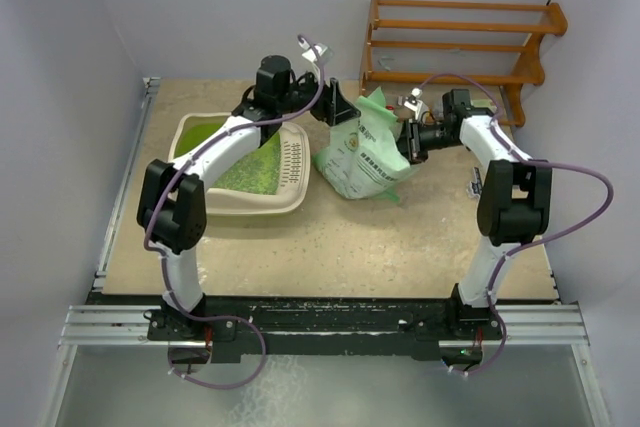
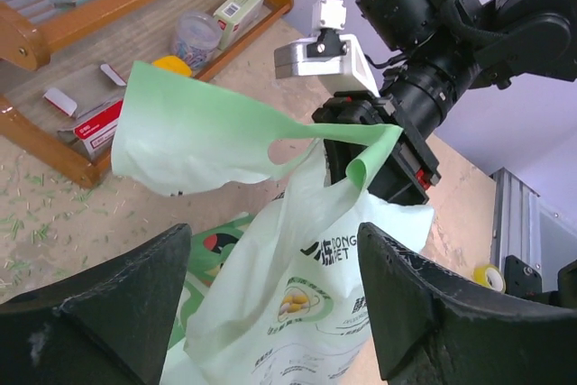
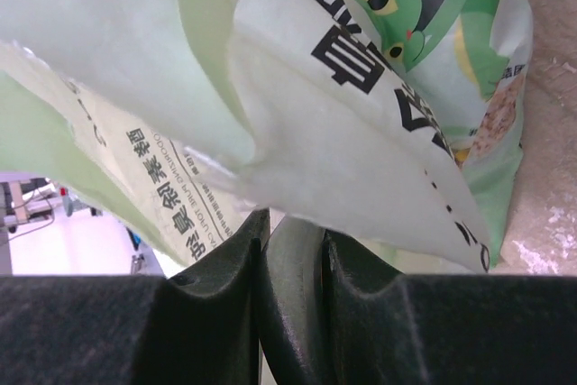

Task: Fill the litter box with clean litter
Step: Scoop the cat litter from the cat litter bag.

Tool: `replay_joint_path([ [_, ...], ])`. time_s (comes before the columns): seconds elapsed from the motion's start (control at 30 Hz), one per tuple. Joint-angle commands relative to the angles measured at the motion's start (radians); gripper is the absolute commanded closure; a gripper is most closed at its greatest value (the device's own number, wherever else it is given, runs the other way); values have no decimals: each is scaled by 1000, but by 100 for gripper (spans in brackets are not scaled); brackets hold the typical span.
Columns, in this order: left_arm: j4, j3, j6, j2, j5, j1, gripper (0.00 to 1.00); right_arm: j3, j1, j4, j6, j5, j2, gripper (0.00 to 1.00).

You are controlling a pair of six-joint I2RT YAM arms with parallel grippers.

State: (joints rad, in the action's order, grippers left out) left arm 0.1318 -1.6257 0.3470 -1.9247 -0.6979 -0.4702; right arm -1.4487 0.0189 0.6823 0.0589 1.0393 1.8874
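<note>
Your left gripper [image 1: 334,107] hangs at the top of the pale green printed plastic bag [image 1: 362,155]. In its wrist view its black fingers [image 2: 108,304] stand wide apart. The bag's film shows in the gap beyond them, and neither finger presses on it.

Your right gripper [image 1: 408,142] comes at the bag from the right side, near its upper edge. The right wrist view shows that gripper [image 3: 263,227] with its jaws drawn narrow, gripping a grey handle between them. From the left wrist you see the same gripper: it is behind the curled upper edge of the bag, and a loose flap with a handle hole spreads out to the left.

The bag stands on the tan board table [image 1: 330,247] between your two arms, its top slumped and crumpled.

The large cream plastic litter box [image 1: 262,205] with the lime-green inside lies on the table just left of the bag, under your left arm. You cannot tell whether box and bag touch. The tiny green litter pellets [image 1: 258,173] lie inside the box, heaped against its slotted cream rim section [image 1: 292,157].

An orange-brown wooden rack [image 1: 455,42] stands against the back wall behind the bag, with small boxes on its lowest shelf.
</note>
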Motion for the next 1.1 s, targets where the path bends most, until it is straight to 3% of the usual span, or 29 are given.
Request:
replay_joint_path([
  [0.0,12,24,-31,95,44,16,28,-69,-15,127,-13,160,-65,100],
  [0.2,75,90,-34,186,100,19,26,-100,-60,165,-6,197,-85,100],
  [0.67,54,134,-20,275,105,21,25,-142,-179,342,109,256,-142,100],
  [1.07,32,158,-5,357,110,20,25,-187,-320,630,378,270,-147,100],
])
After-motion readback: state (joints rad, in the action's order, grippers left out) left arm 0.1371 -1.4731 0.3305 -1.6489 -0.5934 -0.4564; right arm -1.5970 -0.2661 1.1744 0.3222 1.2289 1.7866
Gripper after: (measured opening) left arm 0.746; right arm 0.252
